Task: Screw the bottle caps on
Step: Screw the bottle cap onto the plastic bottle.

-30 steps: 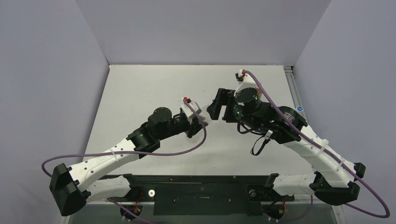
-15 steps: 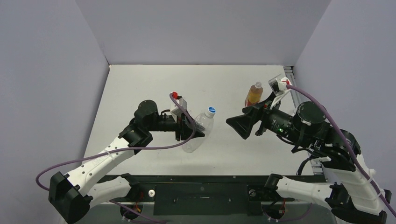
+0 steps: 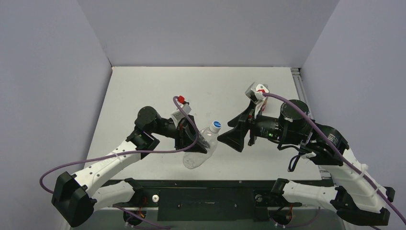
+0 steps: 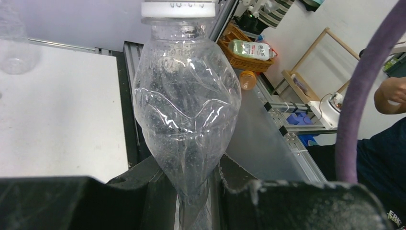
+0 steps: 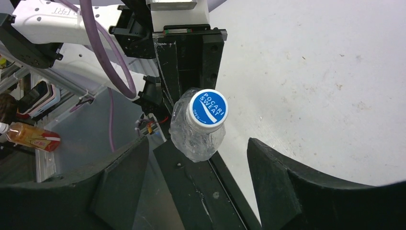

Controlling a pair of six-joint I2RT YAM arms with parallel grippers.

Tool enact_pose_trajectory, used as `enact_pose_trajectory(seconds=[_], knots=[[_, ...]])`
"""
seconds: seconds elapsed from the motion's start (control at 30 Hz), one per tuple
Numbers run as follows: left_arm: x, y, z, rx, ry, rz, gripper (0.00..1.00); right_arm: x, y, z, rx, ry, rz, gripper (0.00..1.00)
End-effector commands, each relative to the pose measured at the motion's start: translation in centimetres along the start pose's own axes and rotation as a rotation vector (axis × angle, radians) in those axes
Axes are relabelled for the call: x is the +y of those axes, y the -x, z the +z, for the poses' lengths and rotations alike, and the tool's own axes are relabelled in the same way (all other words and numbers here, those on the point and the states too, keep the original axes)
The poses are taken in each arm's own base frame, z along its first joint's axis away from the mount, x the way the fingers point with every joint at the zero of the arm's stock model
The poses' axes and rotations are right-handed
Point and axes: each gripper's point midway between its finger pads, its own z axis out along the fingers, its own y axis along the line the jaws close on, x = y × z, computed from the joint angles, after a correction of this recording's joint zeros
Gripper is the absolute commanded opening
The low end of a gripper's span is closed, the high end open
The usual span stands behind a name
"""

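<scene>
A clear bottle is held tilted above the table, its crumpled body pinched in my left gripper, which is shut on it. In the left wrist view the bottle rises straight out from between the jaws of that gripper. A blue-and-white cap sits on its neck and shows in the top view too. My right gripper is open just right of the cap and faces it. Its fingers stand wide just short of the bottle without touching. No plain white cap shows.
An amber bottle with a red band shows at the far left of the right wrist view, past the table's black front rail. Bare white table lies behind both arms. Purple cables loop off each wrist.
My right gripper swung out to the right, then came back left toward the cap. The left arm brought the clear bottle slightly nearer the front. The amber bottle on the table is now hidden.
</scene>
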Motion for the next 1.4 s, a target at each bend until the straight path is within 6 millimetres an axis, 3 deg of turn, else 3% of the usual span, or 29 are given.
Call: enact_pose_trajectory(seconds=[0.0, 0.43, 0.77, 0.8, 0.9, 0.93, 1.1, 1.27, 1.37], knots=[[-1.7, 0.3, -0.1, 0.009, -0.07, 0.038, 0.0, 0.7, 1.4, 0.3, -0.038, 0.046, -0.044, 0.7], [-2.1, -0.2, 0.1, 0.019, -0.093, 0.035, 0.0, 1.0, 2.5, 2.3, -0.039, 0.063, -0.032, 0.59], [-1.3, 0.5, 0.3, -0.003, -0.068, 0.051, 0.0, 0.7, 1.5, 2.5, -0.004, 0.058, -0.012, 0.29], [-0.5, 1.0, 0.5, -0.022, -0.032, 0.079, 0.0, 0.2, 1.1, 2.9, 0.018, 0.028, 0.005, 0.15], [2.8, 1.7, 0.6, -0.059, 0.159, 0.096, 0.0, -1.5, 0.6, 3.7, 0.038, -0.068, 0.066, 0.03], [3.7, 2.1, 0.4, -0.067, 0.223, 0.175, 0.0, -2.2, 0.4, 4.1, 0.053, -0.114, 0.101, 0.0], [9.6, 3.1, -1.3, -0.096, 0.648, 0.265, 0.0, -5.5, -0.7, 4.8, 0.094, -0.321, 0.221, 0.0], [11.5, 4.6, -1.5, -0.143, 0.816, 0.367, 0.0, -8.9, -1.1, 4.6, 0.092, -0.534, 0.26, 0.0], [12.7, 4.9, -1.6, -0.164, 0.919, 0.4, 0.0, -9.8, -1.5, 4.8, 0.088, -0.589, 0.286, 0.0]])
